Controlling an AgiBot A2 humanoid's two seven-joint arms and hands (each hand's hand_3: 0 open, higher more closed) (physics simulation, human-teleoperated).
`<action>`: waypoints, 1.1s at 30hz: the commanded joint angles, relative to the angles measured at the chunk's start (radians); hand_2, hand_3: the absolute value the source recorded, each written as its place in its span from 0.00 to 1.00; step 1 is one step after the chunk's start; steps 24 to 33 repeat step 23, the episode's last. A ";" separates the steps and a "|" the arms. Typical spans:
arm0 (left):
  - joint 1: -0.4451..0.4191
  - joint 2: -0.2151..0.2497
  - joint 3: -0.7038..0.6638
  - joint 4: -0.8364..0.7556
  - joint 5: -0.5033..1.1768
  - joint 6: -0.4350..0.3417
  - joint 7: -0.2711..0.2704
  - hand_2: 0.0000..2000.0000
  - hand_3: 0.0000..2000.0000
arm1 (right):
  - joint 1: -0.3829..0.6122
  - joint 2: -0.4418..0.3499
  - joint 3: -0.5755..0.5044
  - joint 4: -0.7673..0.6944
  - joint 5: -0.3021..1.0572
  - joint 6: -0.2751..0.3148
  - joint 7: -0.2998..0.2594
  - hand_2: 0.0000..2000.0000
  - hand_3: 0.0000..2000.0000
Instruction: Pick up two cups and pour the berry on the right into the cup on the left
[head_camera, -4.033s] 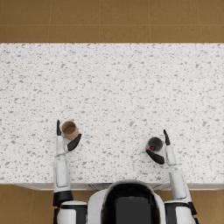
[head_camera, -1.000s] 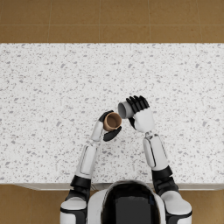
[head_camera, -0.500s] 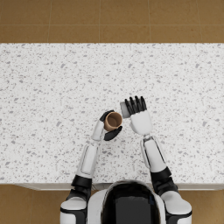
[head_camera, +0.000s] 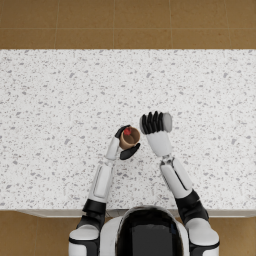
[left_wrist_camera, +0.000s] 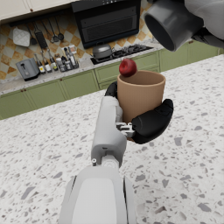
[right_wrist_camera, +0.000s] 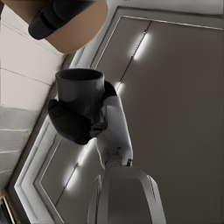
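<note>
The left hand (head_camera: 125, 145) grasps the tan cup (left_wrist_camera: 139, 95) around its wall and holds it upright above the speckled counter (head_camera: 60, 100). The right hand (head_camera: 152, 124) grasps the grey cup (left_wrist_camera: 170, 24), tipped far over, its mouth turned toward the tan cup and standing higher than that cup's rim and just beside it. The right wrist view looks up at ceiling panels, which agrees with the steep tilt.

The berry (left_wrist_camera: 127, 67) sits at the mouth of the tan cup. In the left wrist view it shows at the far rim, most of it above the edge; whether it rests on the rim or is dropping in cannot be told. The head view places it within the cup's opening, toward the far side.

Risk, as a judgement: the berry may strike or balance on the far rim and roll off onto the counter beyond the tan cup. Causes would be any tilt or jolt of the left hand now, or the grey cup swinging back and clipping the rim. The tan cup should be kept level until the berry is seated below the rim.
</note>
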 joint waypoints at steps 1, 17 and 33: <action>0.021 0.008 -0.001 0.006 0.000 -0.001 0.000 1.00 0.64 | 0.007 -0.009 0.002 0.025 0.032 -0.002 0.000 1.00 0.64; -0.018 0.004 -0.032 -0.029 0.000 -0.002 0.001 1.00 0.64 | -0.039 -0.009 -0.013 0.022 0.111 0.002 0.001 1.00 0.64; -0.018 0.004 -0.032 -0.030 0.000 -0.002 0.001 1.00 0.64 | -0.040 -0.009 -0.014 0.023 0.112 0.005 0.001 1.00 0.64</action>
